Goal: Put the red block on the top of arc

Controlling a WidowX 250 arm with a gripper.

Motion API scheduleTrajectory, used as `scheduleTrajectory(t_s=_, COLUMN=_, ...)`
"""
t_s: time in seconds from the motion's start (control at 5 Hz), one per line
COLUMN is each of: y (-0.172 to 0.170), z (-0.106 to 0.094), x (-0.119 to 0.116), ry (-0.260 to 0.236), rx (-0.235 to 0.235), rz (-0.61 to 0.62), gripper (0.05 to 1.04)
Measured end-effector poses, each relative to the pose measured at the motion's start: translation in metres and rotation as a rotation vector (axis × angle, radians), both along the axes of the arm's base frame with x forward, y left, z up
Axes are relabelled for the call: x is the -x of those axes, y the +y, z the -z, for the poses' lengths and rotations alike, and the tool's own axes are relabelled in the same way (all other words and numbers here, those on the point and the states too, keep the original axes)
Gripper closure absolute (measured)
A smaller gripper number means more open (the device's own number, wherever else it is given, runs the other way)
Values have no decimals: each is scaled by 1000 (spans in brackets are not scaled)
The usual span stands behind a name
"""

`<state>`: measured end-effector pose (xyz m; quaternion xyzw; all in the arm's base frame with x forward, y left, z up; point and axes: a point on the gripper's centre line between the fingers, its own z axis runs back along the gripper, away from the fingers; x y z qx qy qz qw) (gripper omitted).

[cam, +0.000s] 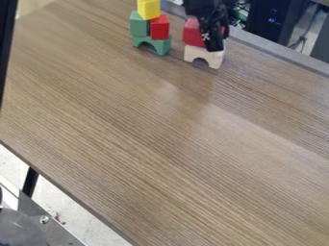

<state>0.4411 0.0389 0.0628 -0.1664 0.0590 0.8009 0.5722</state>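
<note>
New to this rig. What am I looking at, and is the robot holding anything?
There is one picture, from a fixed camera looking down at a slant on a wood-grain table. The black machine at the top edge is a robot arm; its working end is the gripper.

The gripper is at a red block that sits on a cream arch. The gripper partly covers both, so I can't tell whether it is holding the block.

Beside that is another stack: a green arch at the bottom, a green block and a second red block side by side on it, and a yellow block on top.
</note>
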Motion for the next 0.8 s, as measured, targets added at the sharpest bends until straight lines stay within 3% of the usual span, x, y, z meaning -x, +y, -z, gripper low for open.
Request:
scheduleTrajectory(t_s=0.4, y=-1, z=4, x=-2, ry=0, rx=8, rz=-3, gripper=495)
scheduleTrajectory(t_s=0.6, y=-1, z=4, x=-2, ry=1, rx=5, rz=-2, gripper=446)
scheduleTrajectory(t_s=0.8, y=-1, z=5, x=-2, ry=1, rx=3, rz=-2, gripper=151)
